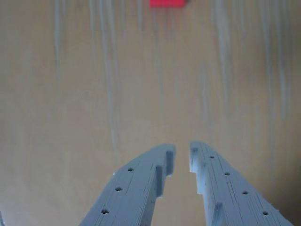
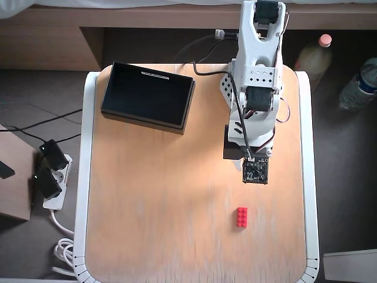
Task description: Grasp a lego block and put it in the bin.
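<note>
The red lego block (image 2: 241,217) lies flat on the wooden table, just in front of the arm in the overhead view. In the wrist view only its near edge (image 1: 167,3) shows, at the top border. My gripper (image 1: 183,150) hangs above bare table, well short of the block. Its grey fingers (image 1: 141,183) are almost together, with a narrow gap at the tips and nothing between them. In the overhead view the wrist camera board (image 2: 255,171) hides the gripper. The black bin (image 2: 147,94) stands at the table's far left corner, with nothing inside.
The white arm (image 2: 257,71) stands on its base at the table's far right. The table has a white rim (image 2: 87,177). Off the table are a power strip with plugs (image 2: 50,177) on the left and bottles (image 2: 359,85) on the right.
</note>
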